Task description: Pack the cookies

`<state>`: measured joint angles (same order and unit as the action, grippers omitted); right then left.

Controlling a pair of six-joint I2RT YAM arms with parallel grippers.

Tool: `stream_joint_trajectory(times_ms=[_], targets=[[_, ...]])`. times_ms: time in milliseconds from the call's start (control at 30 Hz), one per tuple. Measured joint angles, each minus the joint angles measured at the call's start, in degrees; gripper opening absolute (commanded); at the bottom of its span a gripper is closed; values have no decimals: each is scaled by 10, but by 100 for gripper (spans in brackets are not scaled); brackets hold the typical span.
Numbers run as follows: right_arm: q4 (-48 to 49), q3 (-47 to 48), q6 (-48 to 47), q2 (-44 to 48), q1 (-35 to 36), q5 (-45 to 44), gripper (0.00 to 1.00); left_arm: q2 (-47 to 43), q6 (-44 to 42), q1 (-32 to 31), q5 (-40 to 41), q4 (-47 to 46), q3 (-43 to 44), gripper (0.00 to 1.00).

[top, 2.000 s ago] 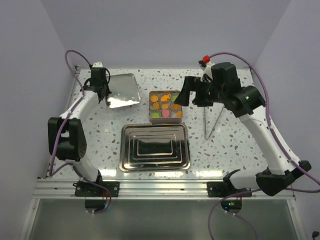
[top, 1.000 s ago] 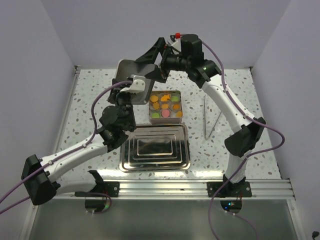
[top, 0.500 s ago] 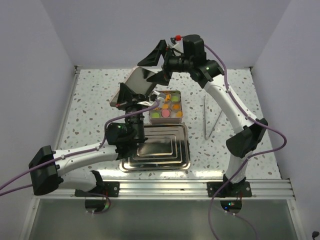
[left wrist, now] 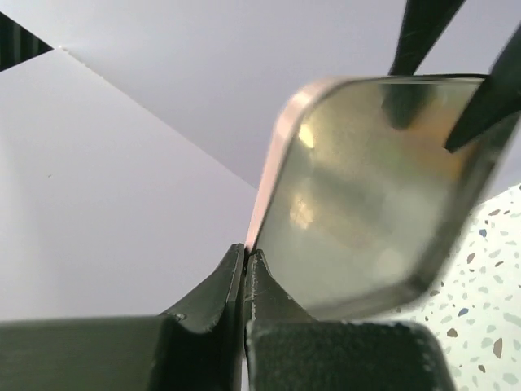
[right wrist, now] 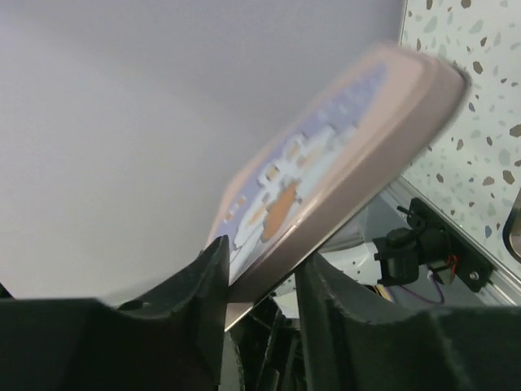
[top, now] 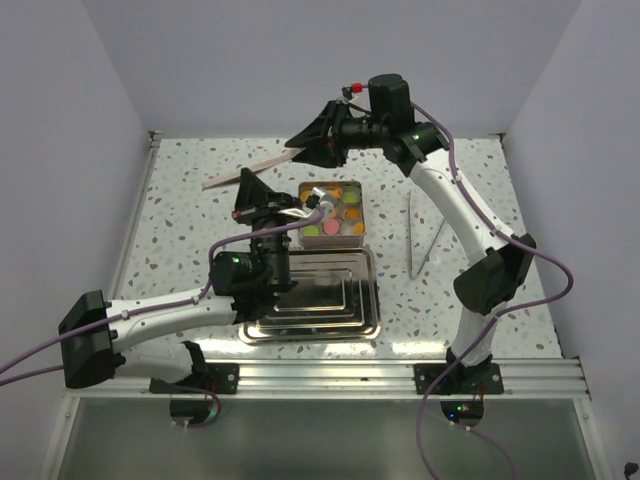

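While stretched out over the speckled white terrazzo table (top: 180, 215), met high above its far side, both arms on one object. Spotted nearest the bases a nested stack of shiny rectangular steel trays (top: 372, 290). Caught next the flat pink rounded-corner tin lid (top: 255, 168), aloft and tilted over the table's far-left part, printed on one face, mirror-bright on the other. Pinched one rim of it tight with the left gripper (left wrist: 246, 254), fingers fully closed on thin metal. Straddled the opposite edge with the right gripper (right wrist: 260, 265), fingers partway in, one to each face; could not tell whether truly clamped or merely flanking. Found just beyond the trays the small square tin box (top: 332, 241), open on top. Noted slim metal tongs (top: 420, 240) lying well to its right, untouched. Counted last the coin-sized cookies (top: 330, 212), round discs and flower shapes in orange, green and pink, resting in rows inside that box. Judged them light, rigid, probably brittle and a little slick: best taken by the edges with a gentle squeeze, never pressed flat. Judged the lid light, stiff and slippery too, so wanted a deep bite on the rim to stop pivoting. Reckoned packing nearly finished: cookies boxed, lid not yet on.
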<state>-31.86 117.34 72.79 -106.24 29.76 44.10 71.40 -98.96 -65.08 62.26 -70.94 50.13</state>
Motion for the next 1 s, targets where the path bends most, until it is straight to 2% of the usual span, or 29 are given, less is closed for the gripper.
stream_joint_trajectory(times_ms=[67, 100, 233, 467, 667, 733, 767, 867, 1000], targets=[[3, -5, 15, 0, -1, 9, 26, 0, -3, 0, 6, 1, 0, 0], [7, -5, 24, 0, -1, 14, 18, 0, -3, 0, 10, 1, 0, 0], [38, -5, 54, 1, -1, 24, 9, 0, -7, 0, 26, 3, 0, 0], [84, -6, 82, 1, 0, 18, 0, -1, -7, -8, 32, 2, 0, 17], [105, 44, 94, -38, 1, 16, 0, -12, 23, -25, 49, 30, 0, 31], [106, 57, 96, -49, -1, 17, 0, -25, 66, -31, 57, 101, 9, 36], [106, 58, 94, -52, -5, 14, 0, -32, 98, -34, 59, 145, 19, 42], [105, 58, 85, -59, -37, 3, 0, -56, 232, -40, 55, 332, 85, 55], [107, 44, 68, -59, -102, -10, 0, -82, 393, -41, 30, 531, 165, 64]])
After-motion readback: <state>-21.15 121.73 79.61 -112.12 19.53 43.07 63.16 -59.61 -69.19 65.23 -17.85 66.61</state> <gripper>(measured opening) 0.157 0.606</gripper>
